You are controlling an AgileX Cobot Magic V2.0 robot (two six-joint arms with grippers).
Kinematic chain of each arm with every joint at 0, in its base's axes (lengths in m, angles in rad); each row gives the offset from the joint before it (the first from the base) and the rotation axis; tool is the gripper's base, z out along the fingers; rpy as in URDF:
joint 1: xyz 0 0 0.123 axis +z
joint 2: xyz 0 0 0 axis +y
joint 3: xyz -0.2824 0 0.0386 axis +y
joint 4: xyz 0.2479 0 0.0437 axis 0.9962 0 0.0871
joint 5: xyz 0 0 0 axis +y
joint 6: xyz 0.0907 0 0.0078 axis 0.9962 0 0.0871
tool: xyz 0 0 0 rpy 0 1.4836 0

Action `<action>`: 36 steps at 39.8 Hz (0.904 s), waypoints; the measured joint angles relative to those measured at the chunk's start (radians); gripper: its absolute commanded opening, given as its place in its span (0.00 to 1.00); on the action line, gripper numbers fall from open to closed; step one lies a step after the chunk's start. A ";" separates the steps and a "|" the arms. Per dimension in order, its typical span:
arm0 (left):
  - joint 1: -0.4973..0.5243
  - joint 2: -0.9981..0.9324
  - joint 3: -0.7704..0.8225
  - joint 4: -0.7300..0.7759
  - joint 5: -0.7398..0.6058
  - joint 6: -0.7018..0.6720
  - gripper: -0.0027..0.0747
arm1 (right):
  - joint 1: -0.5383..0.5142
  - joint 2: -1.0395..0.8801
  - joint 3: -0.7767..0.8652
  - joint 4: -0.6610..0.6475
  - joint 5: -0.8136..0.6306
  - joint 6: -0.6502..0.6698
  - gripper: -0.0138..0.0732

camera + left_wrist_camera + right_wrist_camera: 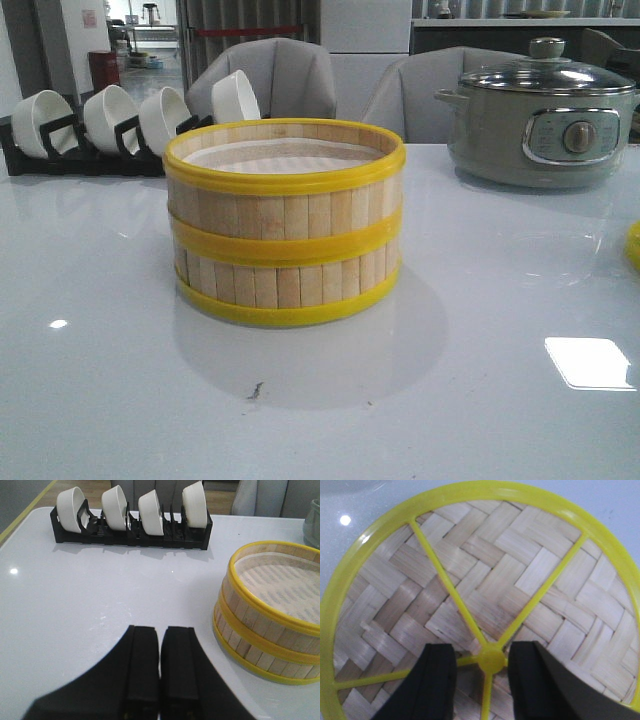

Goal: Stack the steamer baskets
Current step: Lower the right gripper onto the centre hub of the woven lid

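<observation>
Front view first: two steamer baskets (285, 225) are seen already stacked one on the other at the middle of the white table (480, 400), the upper one open at the top, with the grey-green pot (545, 125) far right and a rack of white bowls (130, 120) far left. A sliver of yellow is caught at the right edge of that view, judged to be the rim of the lid (634, 245), well apart from the stack. So the baskets look done, and the lid step is judged to be the one in hand. Over on the right wrist view, the woven lid (520, 570) is filled across the frame, and the right gripper (481, 672) is held directly above it with its fingers (437, 680) parted just wide enough to straddle the small yellow hub (491, 660) where the spokes meet; whether the pads are touching the hub yet cannot be told, and nothing is gripped so far. A close on that hub, a lift, and a carry left onto the top basket would be called for next. The left gripper (160, 670) is seen hanging above bare table to the left of the stack, fingers pressed together and nothing held.
</observation>
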 measured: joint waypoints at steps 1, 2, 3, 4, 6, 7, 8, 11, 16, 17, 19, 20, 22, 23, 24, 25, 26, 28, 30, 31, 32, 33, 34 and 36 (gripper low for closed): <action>0.000 0.000 0.000 0.000 0.000 0.000 0.16 | 0.000 0.000 0.000 0.000 0.000 0.000 0.58; 0.000 0.000 0.000 0.000 0.000 0.000 0.16 | 0.000 0.000 0.000 0.002 0.000 0.000 0.58; 0.000 0.000 0.000 0.000 0.000 0.000 0.16 | -0.002 0.000 0.000 0.002 0.000 0.000 0.58; 0.000 0.000 0.000 0.000 0.000 0.000 0.16 | -0.002 0.000 0.000 0.004 0.000 0.000 0.58; 0.000 0.000 0.000 0.000 0.000 0.000 0.16 | -0.004 0.000 0.000 0.004 0.000 0.000 0.58; 0.000 0.000 0.000 0.000 0.000 0.000 0.16 | -0.004 0.000 0.000 0.006 0.000 0.000 0.58; 0.000 0.000 0.000 0.000 0.000 0.000 0.16 | -0.006 0.000 0.000 0.006 0.000 0.000 0.58; 0.000 0.000 0.000 0.000 0.000 0.000 0.16 | -0.008 0.000 0.000 0.006 0.000 0.000 0.58; 0.000 0.000 0.000 0.000 0.000 0.000 0.16 | -0.010 0.000 0.000 0.006 0.000 0.000 0.58; 0.000 0.000 0.000 0.000 0.000 0.000 0.16 | -0.010 0.000 0.000 0.006 0.000 0.000 0.58; 0.000 0.000 0.000 0.000 0.000 0.000 0.16 | -0.010 0.000 0.000 0.006 0.000 0.000 0.58; 0.000 0.000 0.000 0.000 0.000 0.000 0.16 | -0.010 0.000 0.000 0.006 0.000 0.000 0.58; 0.000 0.000 0.000 0.000 0.000 0.000 0.16 | -0.010 0.000 0.000 0.006 0.000 0.000 0.58; 0.000 0.000 0.000 0.000 0.000 0.000 0.16 | -0.010 0.000 0.000 0.006 0.000 0.000 0.58; 0.000 0.000 0.000 0.000 0.000 0.000 0.16 | -0.010 0.000 0.000 0.006 0.000 0.000 0.58; 0.000 0.000 0.000 0.000 0.000 0.000 0.16 | -0.010 0.000 0.000 0.006 0.000 0.000 0.58; 0.000 0.000 0.000 0.000 0.000 0.000 0.16 | -0.010 0.000 0.000 0.006 0.000 0.000 0.58; 0.000 0.000 0.000 0.000 0.000 0.000 0.16 | -0.010 0.000 0.000 0.006 -0.002 0.000 0.58; 0.000 0.000 0.000 0.000 0.000 0.000 0.16 | -0.010 0.000 0.000 0.006 -0.002 0.000 0.58; 0.000 0.000 0.000 0.000 0.000 0.000 0.16 | -0.010 0.000 0.000 0.006 -0.002 0.000 0.58; 0.000 0.000 0.000 0.000 0.000 0.000 0.16 | -0.010 0.000 0.000 0.006 -0.002 0.000 0.58; 0.000 0.000 0.000 0.000 0.000 0.000 0.16 | -0.010 0.002 0.000 0.006 -0.004 0.000 0.58; 0.000 0.000 0.000 0.000 0.000 0.000 0.16 | -0.010 0.002 0.000 0.006 -0.006 0.000 0.58; 0.000 0.000 0.000 0.000 0.000 0.000 0.16 | -0.010 0.004 0.000 0.006 -0.008 0.000 0.58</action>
